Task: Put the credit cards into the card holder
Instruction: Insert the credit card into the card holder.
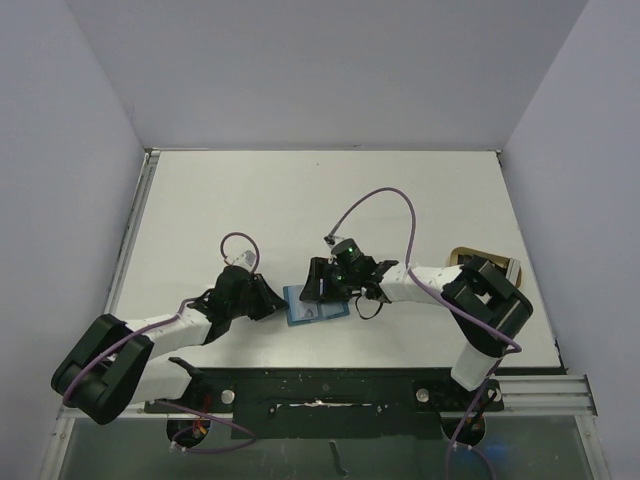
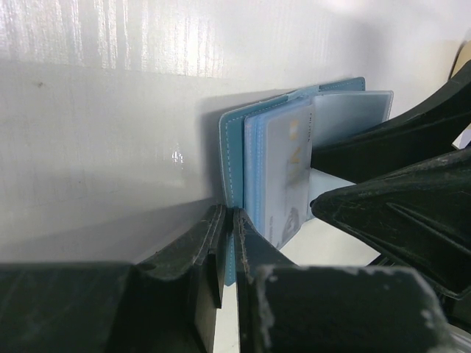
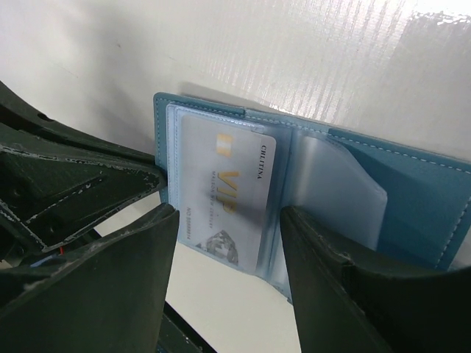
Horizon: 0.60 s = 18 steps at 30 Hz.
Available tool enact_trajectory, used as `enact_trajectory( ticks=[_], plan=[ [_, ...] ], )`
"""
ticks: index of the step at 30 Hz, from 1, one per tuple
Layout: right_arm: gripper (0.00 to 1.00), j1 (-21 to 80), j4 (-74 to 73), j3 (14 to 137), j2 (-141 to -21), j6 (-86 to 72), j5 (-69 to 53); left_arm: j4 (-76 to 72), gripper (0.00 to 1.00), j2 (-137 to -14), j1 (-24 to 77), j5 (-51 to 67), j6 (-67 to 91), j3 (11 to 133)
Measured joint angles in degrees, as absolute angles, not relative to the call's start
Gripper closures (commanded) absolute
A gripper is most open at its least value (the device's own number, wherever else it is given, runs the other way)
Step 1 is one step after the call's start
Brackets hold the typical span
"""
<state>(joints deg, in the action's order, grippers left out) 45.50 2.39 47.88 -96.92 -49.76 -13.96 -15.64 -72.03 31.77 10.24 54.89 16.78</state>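
Observation:
The teal card holder [image 1: 317, 308] lies open on the white table, between the two grippers. My left gripper [image 2: 229, 220] is shut on the edge of its teal cover [image 2: 232, 147]. The right wrist view shows the holder [image 3: 412, 191] spread open, with clear sleeves inside. A silver credit card [image 3: 224, 195] with gold "VIP" lettering sits in the left sleeve. My right gripper [image 3: 229, 220] hovers over that card, open, one finger [image 3: 132, 257] at the card's left edge and the other just past its right edge. No other card is in view.
A tan-rimmed object [image 1: 468, 256] sits at the right edge of the table, partly hidden behind the right arm [image 1: 480, 300]. White walls enclose the table on three sides. A black rail [image 1: 330, 385] runs along the near edge.

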Motion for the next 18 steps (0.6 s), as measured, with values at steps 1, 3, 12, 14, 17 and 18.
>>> enact_trajectory(
  ticks=[1, 3, 12, 14, 17, 18],
  plan=[
    [0.42, 45.54, 2.42, 47.90, -96.97, -49.76, -14.00, -15.66, 0.93, -72.10, 31.77, 10.26, 54.87, 16.78],
    [0.42, 45.74, 2.46, 48.01, -97.10, -49.76, -14.06, -15.70, 0.93, -72.27, 31.77, 10.31, 54.83, 16.78],
    [0.44, 46.22, 2.90, 48.64, -97.27, -49.60, -14.59, -16.25, 0.93, -73.58, 31.77, 10.76, 54.78, 17.21],
    [0.44, 46.19, 2.92, 48.64, -97.34, -49.56, -14.63, -16.32, 0.93, -74.02, 31.75, 10.83, 54.70, 17.58],
    [0.44, 46.19, 2.92, 48.64, -97.34, -49.54, -14.61, -16.34, 0.93, -74.52, 31.70, 10.96, 54.43, 18.09],
    [0.44, 46.19, 2.92, 48.64, -97.34, -49.56, -14.61, -16.34, 0.93, -74.72, 31.70, 10.96, 54.33, 18.24]
  ],
)
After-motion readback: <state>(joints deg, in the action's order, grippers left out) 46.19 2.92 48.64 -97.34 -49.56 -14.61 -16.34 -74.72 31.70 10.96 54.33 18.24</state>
